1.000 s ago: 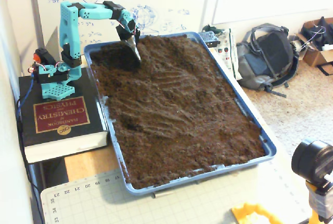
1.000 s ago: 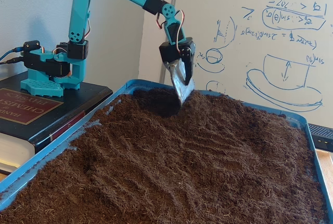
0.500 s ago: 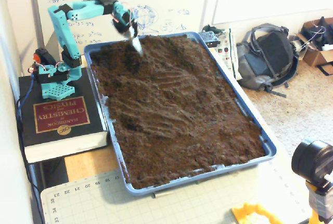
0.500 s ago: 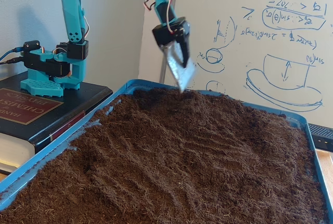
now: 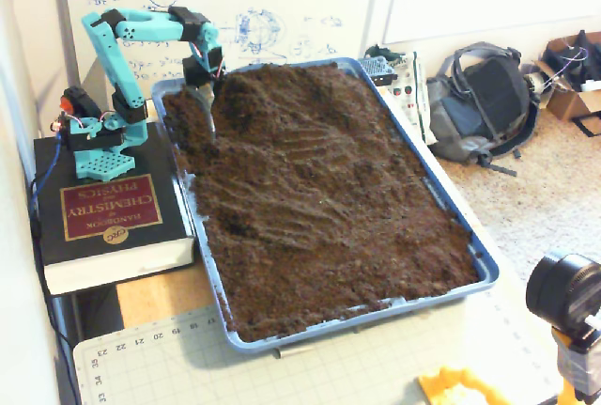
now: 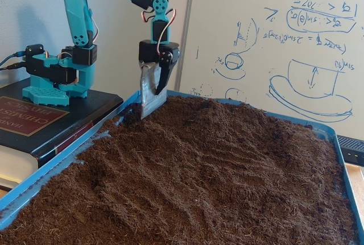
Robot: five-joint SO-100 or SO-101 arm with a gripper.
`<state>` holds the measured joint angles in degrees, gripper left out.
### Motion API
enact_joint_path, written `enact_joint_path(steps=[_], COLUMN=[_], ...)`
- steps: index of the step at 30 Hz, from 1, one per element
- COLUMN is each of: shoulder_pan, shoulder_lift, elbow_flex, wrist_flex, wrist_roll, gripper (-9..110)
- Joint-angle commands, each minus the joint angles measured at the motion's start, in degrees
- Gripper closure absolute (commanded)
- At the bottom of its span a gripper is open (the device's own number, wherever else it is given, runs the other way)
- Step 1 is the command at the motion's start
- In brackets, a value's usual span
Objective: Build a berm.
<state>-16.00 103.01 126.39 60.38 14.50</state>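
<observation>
Dark brown soil fills the blue tray (image 5: 484, 269). The teal arm (image 5: 113, 38) stands on a thick book (image 5: 103, 212) and points its fingers (image 6: 152, 100) straight down at the tray's far corner near the book. A flat grey blade is fixed there, its tip touching the dirt. The fingers are closed. The berm (image 5: 282, 81) is the lumpy raised soil just beside the fingers, along the far edge by the whiteboard (image 6: 284, 40).
</observation>
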Motion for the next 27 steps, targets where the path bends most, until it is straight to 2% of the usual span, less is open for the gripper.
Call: enact_joint_path(steps=[1, 15, 27], shoulder_pan=[1.9, 4.7, 4.4], shoulder_lift=[-0.3, -11.7, -24.1], elbow_flex=[-1.4, -1.8, -14.1], wrist_flex=[0.3, 0.2, 0.2], wrist_roll=[-0.5, -0.6, -0.6], gripper=[101, 101, 101])
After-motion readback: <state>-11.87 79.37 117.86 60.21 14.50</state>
